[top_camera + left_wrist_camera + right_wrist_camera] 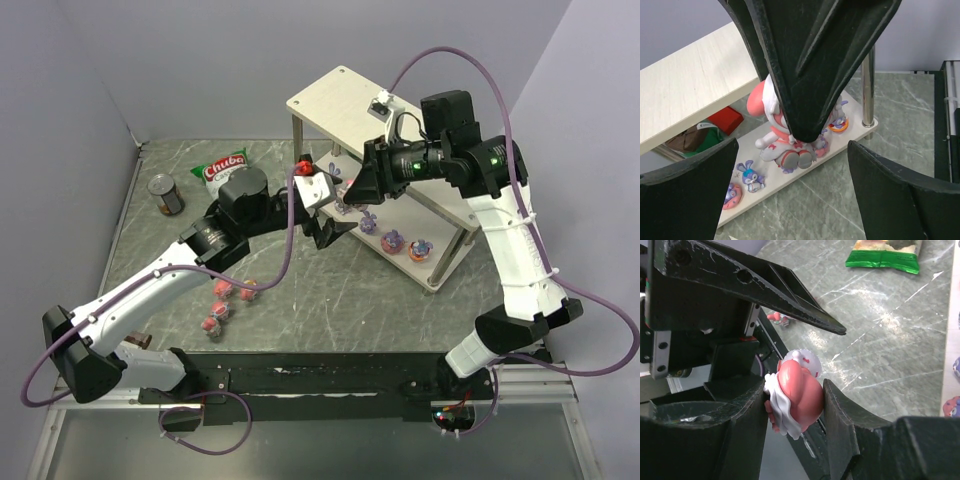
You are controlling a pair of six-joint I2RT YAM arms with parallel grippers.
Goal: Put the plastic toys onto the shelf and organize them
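The right wrist view shows the right gripper (796, 390) clamped on a pink-and-white toy (800, 402), a grip the top view hides. The left wrist view places that toy at the lower board (772, 181) of the shelf (340, 100), beside purple bunny toys (751, 176). The left gripper (793, 142) gapes wide and empty, and on the grey-green stone table (350, 300) loose toys (228, 292) lie at 8 o'clock, with the shelf at 1 o'clock.

From my left wrist, my right gripper's finger (810, 65) covers most of the pink-and-white toy (771, 127); only its 9 o'clock side and feet show. My left fingers (687, 200) run off the bottom edge, and the 7 o'clock one cuts off a purple toy (732, 195). Under the shelf's upper board (685, 95), something red (726, 120) and something green and brown (699, 140) are half hidden; I cannot tell what. From my right wrist, the chip bag (885, 255) is cropped at 1 o'clock.
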